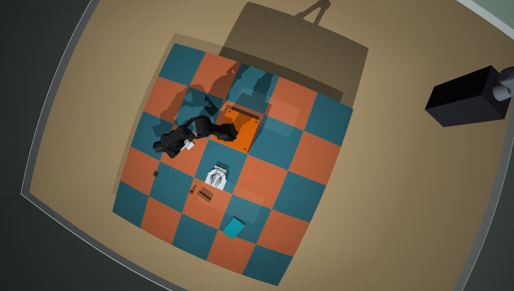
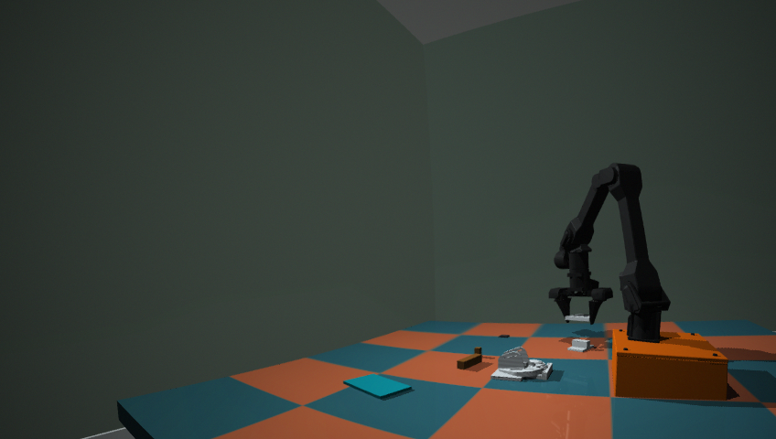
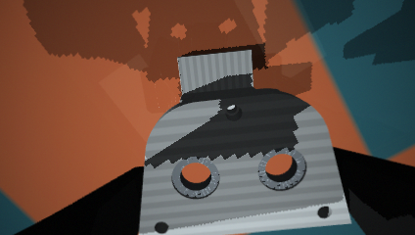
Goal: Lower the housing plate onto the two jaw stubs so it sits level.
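From the outside camera, the jaw base (image 1: 216,178) (image 2: 522,370) sits on the table (image 1: 265,176) (image 2: 261,386), left of the box (image 1: 248,131) (image 2: 669,375). Left of the base are the bar (image 1: 204,196) (image 2: 468,360) and peg (image 1: 191,191) (image 2: 478,350); farther left, nearer, the tile (image 1: 233,227) (image 2: 377,385). Behind it, right: the block (image 1: 190,145) (image 2: 580,345) (image 3: 216,70).

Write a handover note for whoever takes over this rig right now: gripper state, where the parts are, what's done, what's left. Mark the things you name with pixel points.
Gripper (image 2: 578,318): shut on the housing plate (image 2: 576,317) (image 3: 240,188), held up above the checkered table (image 1: 259,173) (image 2: 544,411).
Parts: the white jaw assembly (image 1: 216,177) (image 2: 522,369) sits on the table, away from the plate. A small white block (image 1: 188,145) (image 2: 580,345) (image 3: 216,73) stands below the plate.
Done: plate gripped and off the table.
Left: bring it over the assembly, lower it onto both jaw stubs, check it is level and closed, release, withdraw.
Unclear: whether both jaws are fully on their pins.
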Tool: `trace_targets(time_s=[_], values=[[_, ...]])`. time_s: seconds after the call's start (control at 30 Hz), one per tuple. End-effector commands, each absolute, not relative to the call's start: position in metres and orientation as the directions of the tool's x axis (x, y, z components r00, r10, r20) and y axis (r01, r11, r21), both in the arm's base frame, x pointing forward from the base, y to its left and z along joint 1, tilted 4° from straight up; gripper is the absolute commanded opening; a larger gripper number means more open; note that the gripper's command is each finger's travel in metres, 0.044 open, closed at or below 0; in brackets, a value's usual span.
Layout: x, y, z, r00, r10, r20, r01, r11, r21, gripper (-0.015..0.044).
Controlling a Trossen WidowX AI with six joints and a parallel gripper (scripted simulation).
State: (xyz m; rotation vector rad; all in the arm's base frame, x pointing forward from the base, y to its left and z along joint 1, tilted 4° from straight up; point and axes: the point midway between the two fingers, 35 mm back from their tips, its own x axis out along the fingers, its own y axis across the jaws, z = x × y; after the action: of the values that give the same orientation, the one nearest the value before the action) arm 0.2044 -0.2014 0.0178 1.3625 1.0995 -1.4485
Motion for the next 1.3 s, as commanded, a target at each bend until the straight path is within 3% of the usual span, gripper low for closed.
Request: trace_targets(time_s=[0.0, 0.17, 0.67, 1.27], values=[[0.205, -0.202, 0.025, -0.049, -0.018, -0.999, 0.963, -0.266, -0.042, 0.0351], [0.208, -0.198, 0.024, -0.048, -0.018, -0.999, 0.972, -0.232, -0.043, 0.0351], [0.234, -0.155, 0.024, -0.041, -0.014, -0.999, 0.993, 0.109, -0.042, 0.0351], [0.253, -0.097, 0.024, -0.036, -0.008, -0.999, 0.861, 0.508, -0.035, 0.0351]])
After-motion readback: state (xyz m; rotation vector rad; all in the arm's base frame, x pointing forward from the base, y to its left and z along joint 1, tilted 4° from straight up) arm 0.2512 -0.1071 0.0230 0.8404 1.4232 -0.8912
